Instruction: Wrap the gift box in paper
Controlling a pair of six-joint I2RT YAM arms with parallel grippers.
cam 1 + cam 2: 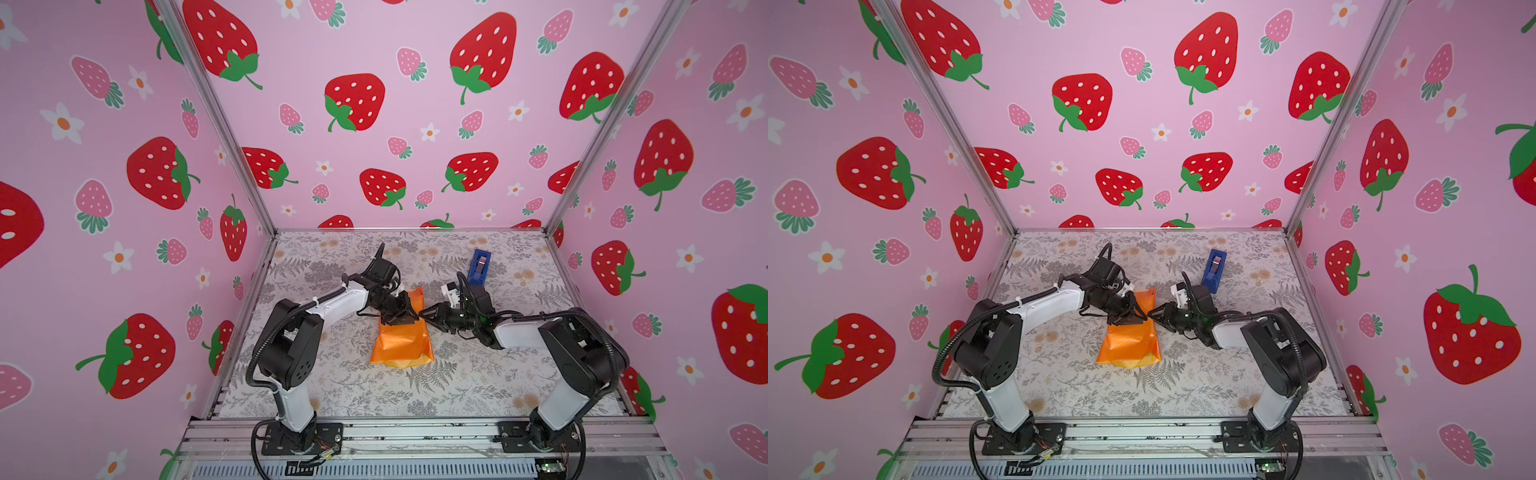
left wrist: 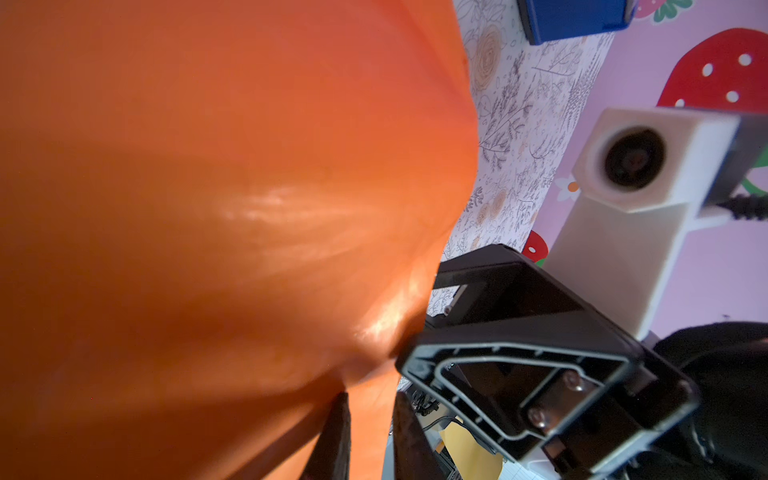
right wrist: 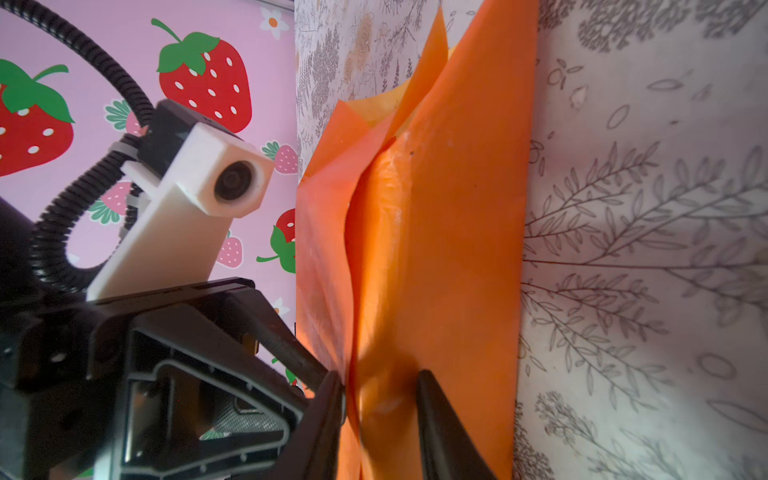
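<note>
Centrally on the floral bench (image 1: 457, 395) lies the paper (image 1: 401, 345) (image 1: 1129, 345), folded over into a creased, glossy orange bundle with a strip of its pale yellow side showing at the near edge. The 2 arms meet tip to tip at the bundle's far right edge. The right pincer (image 1: 423, 312) (image 3: 378, 386) has its jaws drawn in on either side of a raised fold, closing on it. The left pincer (image 1: 409, 319) (image 2: 372, 419) shows only a narrow slit with orange in it, so whether it pinches the sheet I cannot tell. A blue tape dispenser (image 1: 478, 268) (image 1: 1214, 270) stands further back, apart from the paper.
</note>
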